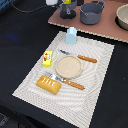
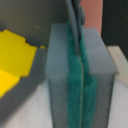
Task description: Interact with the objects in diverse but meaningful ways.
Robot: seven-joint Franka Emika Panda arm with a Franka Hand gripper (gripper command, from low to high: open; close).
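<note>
- We see our tool [image 2: 80, 80] in the wrist view with its green pads [image 2: 74, 90] pressed together, the thin grey edge of a pot pinched between them; a yellow shape [image 2: 15, 55] lies beside it.
- In the exterior view, the milk carton [image 1: 71, 35], yellow box [image 1: 47, 58] and bread loaf [image 1: 49, 84] rest on the placemat [image 1: 95, 75] around the plate [image 1: 68, 67].
- We judge the grey pot is in hand; next we must set it down and spread the pads.
</note>
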